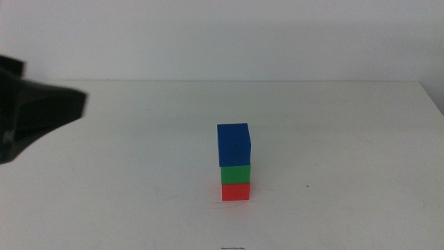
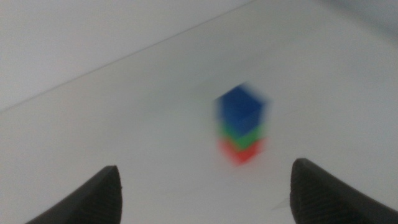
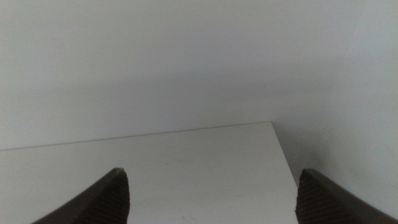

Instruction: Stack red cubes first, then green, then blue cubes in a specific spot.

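A stack of three cubes stands on the white table, a little right of the middle. The red cube (image 1: 236, 192) is at the bottom, the green cube (image 1: 236, 173) on it, the blue cube (image 1: 234, 144) on top, slightly offset. The left wrist view shows the same stack, blurred: blue (image 2: 241, 111), green (image 2: 244, 135), red (image 2: 241, 152). My left gripper (image 2: 205, 186) is open and empty, well back from the stack; its arm (image 1: 35, 111) shows at the left edge of the middle view. My right gripper (image 3: 214, 193) is open and empty, facing the table's far corner.
The table's far edge (image 1: 229, 80) meets a plain white wall. Its right edge (image 1: 433, 97) shows at far right, and a corner of it in the right wrist view (image 3: 272, 124).
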